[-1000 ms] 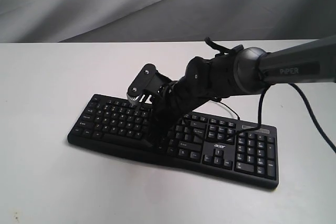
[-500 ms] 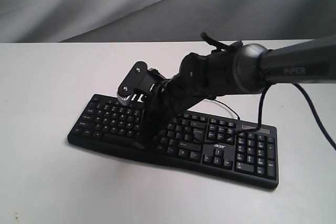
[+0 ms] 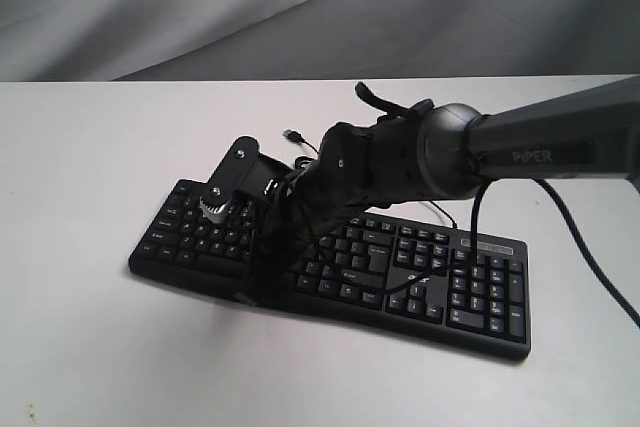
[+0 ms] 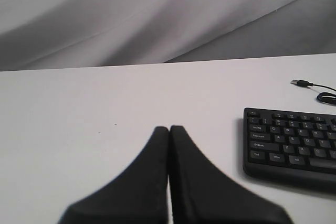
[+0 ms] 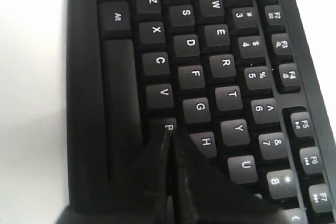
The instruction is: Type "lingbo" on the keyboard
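The black keyboard [image 3: 487, 292] lies slanted across the white table [image 3: 90, 347], its number pad at the right end. My right arm reaches over it from the right. The right gripper [image 3: 264, 279] is shut and points down at the lower letter row, left of the middle. In the right wrist view the right gripper [image 5: 170, 132] has its tips on the key beside V [image 5: 163, 93], under G and H, on the keyboard [image 5: 210, 66]; I cannot tell whether the key is pressed. My left gripper [image 4: 169, 128] is shut and empty over bare table, apart from the keyboard [image 4: 294, 145].
The keyboard's thin black cable ends in a loose USB plug [image 3: 293, 135] on the table behind the keyboard; the USB plug [image 4: 300, 83] also shows in the left wrist view. A grey cloth backdrop [image 3: 200, 7] hangs behind the table's far edge.
My right arm has swung left along the keyboard, carrying the shut gripper from the middle keys to the left-centre letter keys. The keyboard has not moved.
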Controlling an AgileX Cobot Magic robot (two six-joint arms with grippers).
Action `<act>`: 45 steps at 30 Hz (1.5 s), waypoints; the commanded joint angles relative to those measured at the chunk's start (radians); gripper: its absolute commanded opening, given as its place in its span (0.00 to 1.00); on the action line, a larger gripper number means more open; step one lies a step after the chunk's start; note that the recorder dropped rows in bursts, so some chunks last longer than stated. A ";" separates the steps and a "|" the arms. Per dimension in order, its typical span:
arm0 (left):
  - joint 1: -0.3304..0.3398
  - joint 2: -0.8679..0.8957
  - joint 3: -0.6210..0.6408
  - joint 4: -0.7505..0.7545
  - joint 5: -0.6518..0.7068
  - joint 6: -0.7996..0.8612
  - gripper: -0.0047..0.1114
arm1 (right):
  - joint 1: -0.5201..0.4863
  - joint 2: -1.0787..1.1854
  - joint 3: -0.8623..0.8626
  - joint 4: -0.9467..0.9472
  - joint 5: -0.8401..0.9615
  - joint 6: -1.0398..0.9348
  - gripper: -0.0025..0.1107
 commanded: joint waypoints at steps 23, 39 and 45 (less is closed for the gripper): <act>0.001 -0.004 0.005 -0.004 -0.009 -0.002 0.04 | -0.014 0.001 -0.001 -0.020 -0.007 0.005 0.02; 0.001 -0.004 0.005 -0.004 -0.009 -0.002 0.04 | -0.014 0.017 -0.001 -0.020 -0.008 0.005 0.02; 0.001 -0.004 0.005 -0.004 -0.009 -0.002 0.04 | -0.014 0.026 -0.001 -0.020 -0.005 0.005 0.02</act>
